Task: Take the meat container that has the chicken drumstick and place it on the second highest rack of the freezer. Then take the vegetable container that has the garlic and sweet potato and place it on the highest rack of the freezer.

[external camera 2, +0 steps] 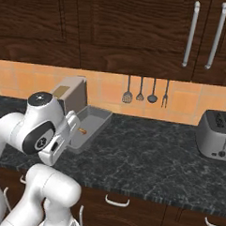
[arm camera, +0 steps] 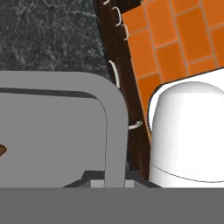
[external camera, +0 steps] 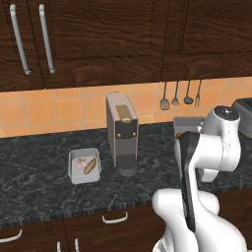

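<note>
The hand (arm camera: pixel 108 183) is sitting closest to the lens in the hand view, its fingers closed tight on the rim of the meat container (arm camera: pixel 65 131), a grey tray with a rounded corner. At the left edge of that view a sliver of the orange-brown chicken drumstick (arm camera: pixel 2 150) is showing on the tray's floor. In the right base view the meat container (external camera 2: pixel 93 123) is being held tilted above the dark marbled desk (external camera 2: pixel 150 159), just in front of the coffee machine (external camera 2: pixel 71 95), with the chicken drumstick (external camera 2: pixel 83 130) lying small near its lower end.

In the left base view the coffee machine (external camera: pixel 121 133) is standing upright on the desk (external camera: pixel 39 182), and the vegetable container (external camera: pixel 85 166) is resting flat just to its left, close beside but apart. Inside it the pale garlic (external camera: pixel 78 163) and the tan sweet potato (external camera: pixel 89 166) are lying side by side. Right of the coffee machine, the meat container (external camera: pixel 188 125) is partly hidden behind the white arm. Further right along the desk a toaster (external camera 2: pixel 217 134) is standing.
</note>
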You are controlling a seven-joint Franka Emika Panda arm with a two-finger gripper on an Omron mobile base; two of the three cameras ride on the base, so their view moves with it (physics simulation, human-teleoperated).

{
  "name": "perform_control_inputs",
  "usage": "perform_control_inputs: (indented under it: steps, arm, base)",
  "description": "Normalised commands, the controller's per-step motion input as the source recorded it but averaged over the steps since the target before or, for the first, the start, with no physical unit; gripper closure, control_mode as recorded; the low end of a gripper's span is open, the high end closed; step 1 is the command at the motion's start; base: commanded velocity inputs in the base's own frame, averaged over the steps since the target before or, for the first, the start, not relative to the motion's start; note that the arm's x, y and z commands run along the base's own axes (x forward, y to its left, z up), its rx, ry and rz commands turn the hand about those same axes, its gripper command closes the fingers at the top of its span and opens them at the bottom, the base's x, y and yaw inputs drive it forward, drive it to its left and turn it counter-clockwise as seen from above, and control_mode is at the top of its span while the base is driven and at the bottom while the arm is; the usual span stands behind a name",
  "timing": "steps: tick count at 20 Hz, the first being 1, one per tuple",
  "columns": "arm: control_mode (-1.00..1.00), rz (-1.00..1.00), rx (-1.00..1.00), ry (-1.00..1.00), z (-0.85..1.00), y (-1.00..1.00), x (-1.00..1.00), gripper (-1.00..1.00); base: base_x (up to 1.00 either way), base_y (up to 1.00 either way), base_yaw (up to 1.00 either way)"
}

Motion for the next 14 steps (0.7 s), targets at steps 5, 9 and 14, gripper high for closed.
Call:
perform_control_inputs:
  steps: [5,9,14]
  arm:
    - [1.0,-0.01,0.0,-0.01,0.0,0.0,-0.05,1.0]
    - [1.0,0.0,0.0,0.0,0.0,0.0,0.0,1.0]
    - [1.0,0.0,0.0,0.0,0.0,0.0,0.0,1.0]
  base:
    - [-0.09,0.05,-0.05]
    - [-0.82,0.14,-0.53]
    - [-0.51,-0.01,-0.76]
